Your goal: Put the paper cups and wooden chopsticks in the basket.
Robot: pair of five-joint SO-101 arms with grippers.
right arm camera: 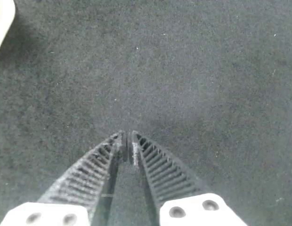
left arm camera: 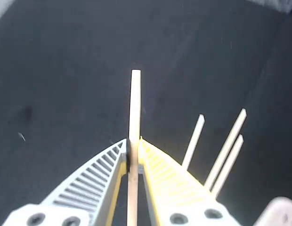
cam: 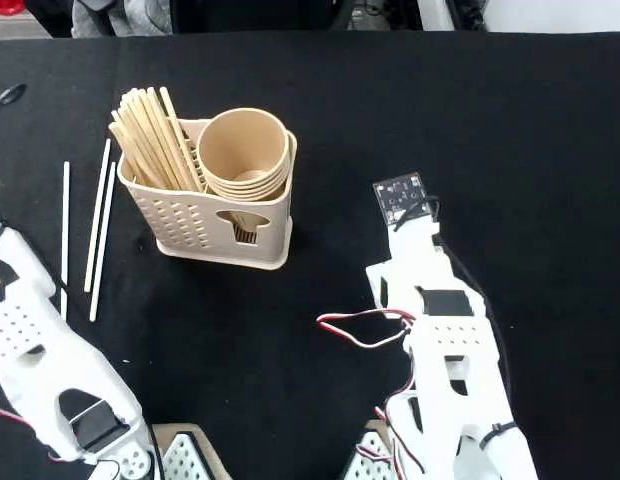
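Left gripper (left arm camera: 133, 145): jaws pinched down to the width of one thin pale wooden chopstick (left arm camera: 135, 101). The stick runs along the jaw line, with a long end sticking out past the tips over the black table cloth (left arm camera: 66, 70). Can't tell how much shaft sits behind the jaws.

Handling, my read: the stick is light, stiff, smooth and narrow. A two-point pinch lets it pivot, so it will likely swing if the free end knocks the basket rim. A grip near mid-length balances it; a grip near one end gives more reach for dropping it in upright.

Near it on the cloth are three loose wooden chopsticks (cam: 97, 215), lying flat and roughly parallel, two close together and one apart. They sit low, so pinch across the shaft, one at a time.

Beyond them stands the beige perforated plastic basket (cam: 205, 215), upright. The bundle of wooden chopsticks (cam: 155, 135) leans in the side nearer the loose sticks. The stack of tan paper cups (cam: 243, 145) is nested in the other side. The cups look thin-walled and crushable, and they look done.

Right gripper (right arm camera: 127, 140): jaws closed on nothing, over bare cloth on the far side of the basket from the loose sticks.
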